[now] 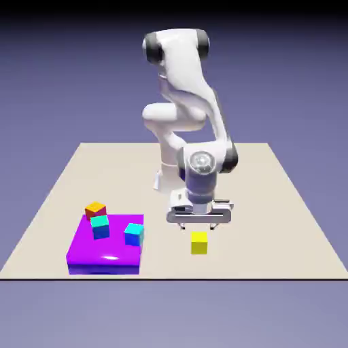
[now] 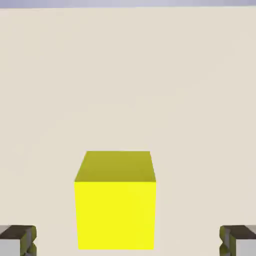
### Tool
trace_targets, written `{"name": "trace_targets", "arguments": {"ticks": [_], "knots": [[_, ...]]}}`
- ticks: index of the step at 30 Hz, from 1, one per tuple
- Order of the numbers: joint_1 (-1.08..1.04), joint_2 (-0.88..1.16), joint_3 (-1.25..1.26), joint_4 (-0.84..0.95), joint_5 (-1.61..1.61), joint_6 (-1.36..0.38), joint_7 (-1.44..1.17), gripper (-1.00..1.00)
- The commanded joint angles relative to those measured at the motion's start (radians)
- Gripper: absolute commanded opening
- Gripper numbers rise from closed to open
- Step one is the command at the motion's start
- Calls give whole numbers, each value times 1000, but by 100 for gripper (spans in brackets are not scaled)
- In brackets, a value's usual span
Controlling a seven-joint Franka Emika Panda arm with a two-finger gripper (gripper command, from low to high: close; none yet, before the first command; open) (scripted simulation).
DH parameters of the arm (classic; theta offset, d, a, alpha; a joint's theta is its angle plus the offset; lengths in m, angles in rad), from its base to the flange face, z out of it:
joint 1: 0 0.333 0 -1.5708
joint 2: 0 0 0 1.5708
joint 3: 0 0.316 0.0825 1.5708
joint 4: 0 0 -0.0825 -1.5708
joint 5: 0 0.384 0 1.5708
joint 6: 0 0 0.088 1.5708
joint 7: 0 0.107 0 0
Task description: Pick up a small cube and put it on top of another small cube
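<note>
The beige table [image 1: 285, 204] fills the middle of the exterior view. The white arm [image 1: 187, 102] stands at upper centre and bends down toward the frame's middle. At lower left a flat purple block [image 1: 102, 258] lies on the table, carrying two cyan cubes [image 1: 100, 226], one near its upper left and one near its upper right corner. An orange cube [image 1: 95, 209] shows just above the left cyan one. The gripper [image 1: 198, 224] hangs just above the yellow cube [image 1: 198, 242], right of the purple block and apart from it. In the hand view the cube [image 2: 115, 212] sits low and central between the widely spread fingertips [image 2: 17, 240], touching neither.
</note>
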Motion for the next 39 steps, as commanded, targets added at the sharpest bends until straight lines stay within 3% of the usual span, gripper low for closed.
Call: {"name": "trace_targets", "arguments": {"ticks": [1, 5, 6, 13, 28, 39], "knots": [[0, 0, 0, 0, 0, 0, 0, 0], [19, 133, -22, -42, -38, 173, 24, 0], [19, 133, -22, -42, -38, 173, 24, -100], [-13, -10, 36, -2, 17, -1, -18, -100], [-392, -220, -420, 92, 431, -152, 608, -100], [-96, -100, -690, 34, 569, -23, 518, -100]]}}
